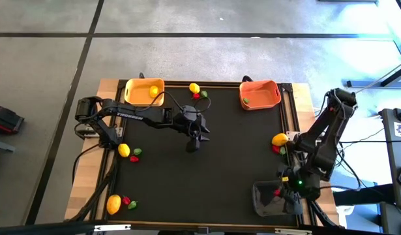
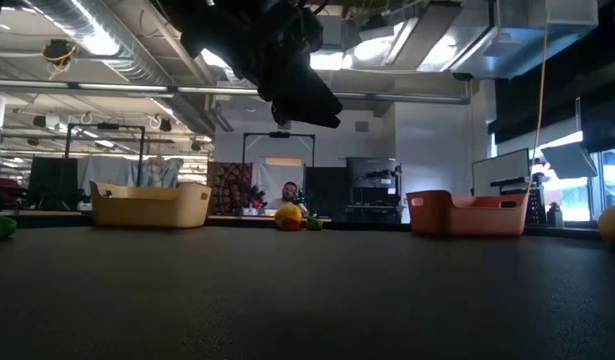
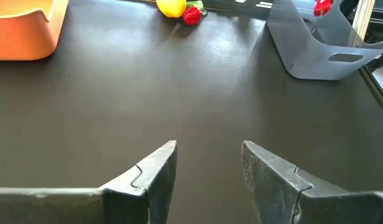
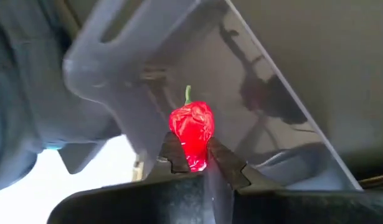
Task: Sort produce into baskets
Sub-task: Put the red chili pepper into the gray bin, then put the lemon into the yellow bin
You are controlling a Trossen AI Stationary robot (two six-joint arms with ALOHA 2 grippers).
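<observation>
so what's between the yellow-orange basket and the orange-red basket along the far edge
In the high view, a small cluster: a yellow lemon, a red piece and a green piece lie between the yellow-orange basket and the orange-red basket.

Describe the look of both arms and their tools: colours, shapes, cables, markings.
Both arms are dark, jointed and slim. The left arm carries pale lettering along its link, too small to read, and black cables trail from its base. The left tool ends in two dark, wedge-shaped fingers with stepped inner faces. The right arm shows a small green light near its wrist; the right tool has dark notched fingertips.
</observation>
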